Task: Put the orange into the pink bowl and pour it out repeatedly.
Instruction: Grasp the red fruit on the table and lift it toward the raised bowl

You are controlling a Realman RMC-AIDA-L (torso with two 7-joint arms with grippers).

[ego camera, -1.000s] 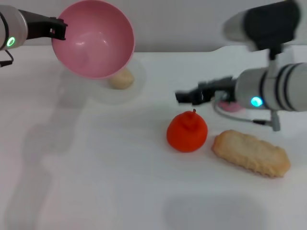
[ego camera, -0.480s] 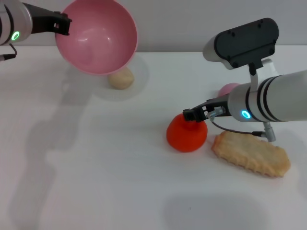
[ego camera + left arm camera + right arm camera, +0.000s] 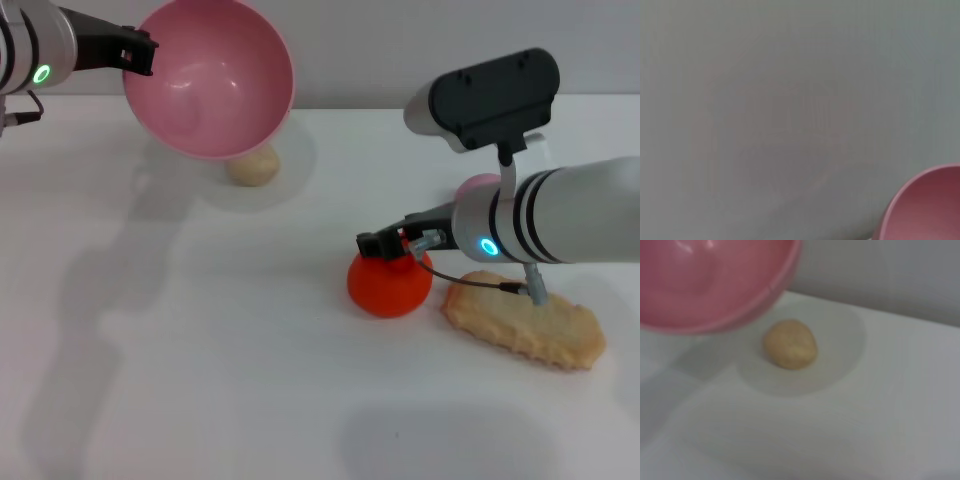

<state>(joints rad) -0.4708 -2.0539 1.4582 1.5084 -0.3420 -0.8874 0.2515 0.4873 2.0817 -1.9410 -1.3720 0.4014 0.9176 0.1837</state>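
Observation:
The orange (image 3: 388, 288) sits on the white table (image 3: 200, 350) right of centre, with its stem up. My right gripper (image 3: 388, 243) is low over its top, touching or just above it. My left gripper (image 3: 135, 52) is at the far left, shut on the rim of the pink bowl (image 3: 212, 80). It holds the bowl in the air, tilted so the empty inside faces forward. The bowl also shows in the right wrist view (image 3: 705, 280), and its edge shows in the left wrist view (image 3: 930, 205).
A small beige ball (image 3: 252, 166) lies under the raised bowl in its faint round shadow, and also shows in the right wrist view (image 3: 790, 345). A long toasted bread piece (image 3: 525, 320) lies just right of the orange. A small pink fruit (image 3: 478, 186) sits behind my right arm.
My right gripper came down from above and behind the orange onto its top and shifted left. The left arm moved the bowl slightly right. The orange stayed put.

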